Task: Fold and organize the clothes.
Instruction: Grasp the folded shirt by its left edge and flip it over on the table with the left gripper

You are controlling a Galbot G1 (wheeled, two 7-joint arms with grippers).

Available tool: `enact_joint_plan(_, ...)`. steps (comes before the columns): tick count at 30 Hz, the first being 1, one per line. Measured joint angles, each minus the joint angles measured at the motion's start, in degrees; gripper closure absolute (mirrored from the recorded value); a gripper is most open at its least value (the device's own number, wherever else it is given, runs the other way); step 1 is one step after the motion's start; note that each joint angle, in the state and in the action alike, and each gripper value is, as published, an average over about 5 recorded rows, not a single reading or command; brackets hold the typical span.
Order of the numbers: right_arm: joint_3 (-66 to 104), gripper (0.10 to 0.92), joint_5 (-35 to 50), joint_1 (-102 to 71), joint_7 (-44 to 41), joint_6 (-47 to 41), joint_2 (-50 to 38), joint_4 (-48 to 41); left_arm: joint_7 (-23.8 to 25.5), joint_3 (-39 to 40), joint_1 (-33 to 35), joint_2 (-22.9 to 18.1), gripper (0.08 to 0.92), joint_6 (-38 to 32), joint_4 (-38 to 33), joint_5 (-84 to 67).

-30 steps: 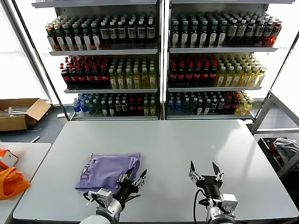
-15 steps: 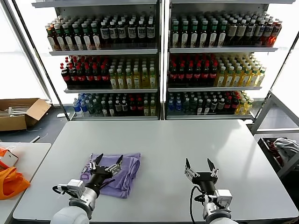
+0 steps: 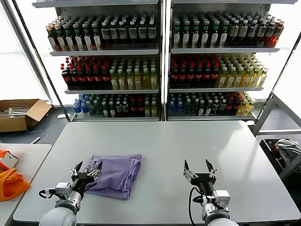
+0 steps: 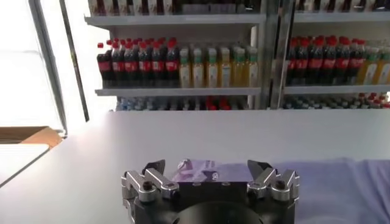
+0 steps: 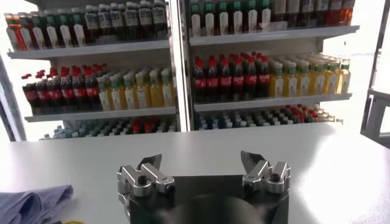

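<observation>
Jaws wide, empty: left gripper (image 3: 87,169), right gripper (image 3: 199,172) | left moved to 9 o'clock of folded lavender soft-fabric T-shirt (image 3: 115,171) | fold released.

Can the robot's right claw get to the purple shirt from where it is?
Probably yes. The right claw is open, and only bare table lies between it and the purple shirt. The left claw already sits at the shirt's other edge.

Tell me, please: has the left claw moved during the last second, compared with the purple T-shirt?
Yes. The left claw has moved toward the robot's left, from the right edge of the purple T-shirt to its left edge. It is open and holds nothing.
</observation>
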Motion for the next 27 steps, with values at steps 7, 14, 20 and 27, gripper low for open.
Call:
enact_joint_plan(7, -0.2, 0.203, 0.0, -0.1, -0.1, 0.2, 0.2, -0.4, 0.9, -1.3, -1.1, 0.9, 0.177, 0.4, 3.2, -1.0)
enact_joint_plan(14, -0.7, 0.203, -0.3, 0.1, -0.1, 0.2, 0.5, -0.6, 1.9, -1.8, -1.4, 1.5, 0.177, 1.8, 5.1, -3.4)
enact_joint_plan(20, -1.0, 0.203, -0.6, -0.2, -0.1, 0.2, 0.6, -0.6, 2.2, -2.2, -1.8, 1.7, 0.206, 3.2, 6.3, -6.3)
enact_joint_plan(27, -1.3, 0.203, -0.9, -0.3, -0.1, 0.3, 0.7, -0.6, 3.0, -2.3, -1.1, 2.1, 0.391, 3.6, 6.4, -9.0)
